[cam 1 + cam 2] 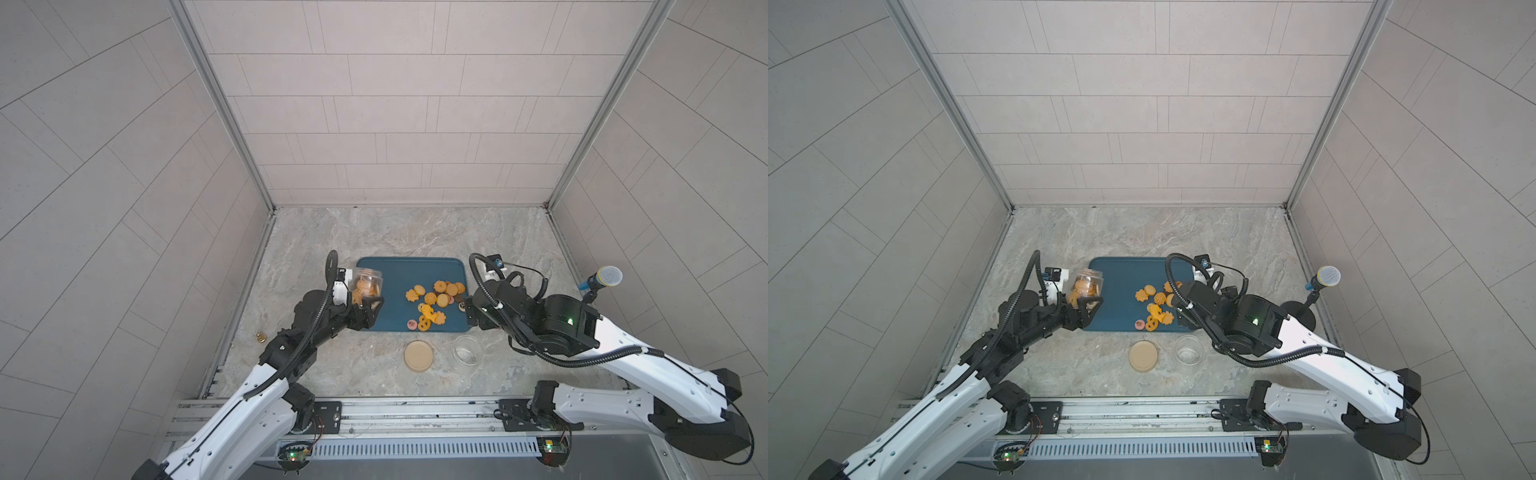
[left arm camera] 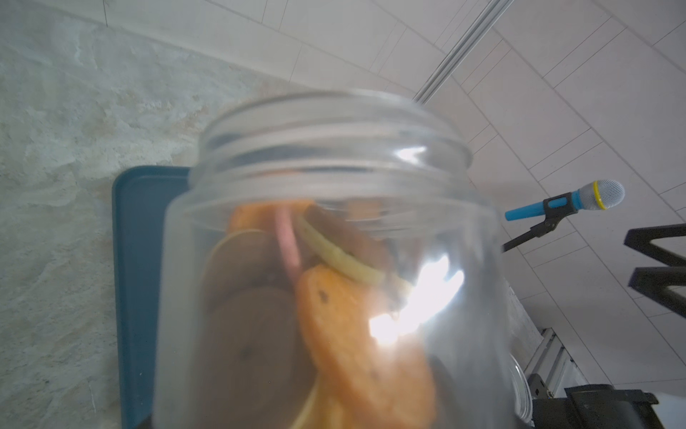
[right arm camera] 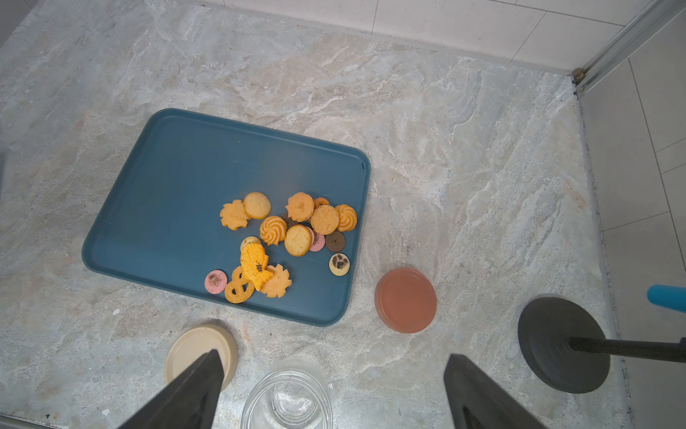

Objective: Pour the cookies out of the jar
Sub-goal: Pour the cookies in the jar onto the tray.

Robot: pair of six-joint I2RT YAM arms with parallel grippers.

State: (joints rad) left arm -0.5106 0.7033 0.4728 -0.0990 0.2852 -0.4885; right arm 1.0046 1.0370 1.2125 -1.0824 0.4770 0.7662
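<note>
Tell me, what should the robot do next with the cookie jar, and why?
Probably tip the jar, held by the left gripper, mouth-down over the blue tray. Its mouth is open, cookies are still inside, and it hangs at the tray's left edge with bare tray beside it.

In the left claw (image 1: 365, 309): jar (image 1: 368, 284), at the tray (image 1: 386, 270) edge nearest that claw, with cookies (image 2: 349, 334) inside. Farther from the left claw, on the tray half next to the right claw (image 3: 334, 356): loose cookies (image 3: 286, 237), clustered. Under the right claw, on the surface (image 1: 374, 232): empty jar (image 3: 287, 401), with lid (image 3: 189, 345) beside it, toward the left claw. Ahead of the right claw, just off the tray: second lid (image 3: 405, 300). Beyond that, away from the left claw: microphone stand (image 3: 560, 343).
</note>
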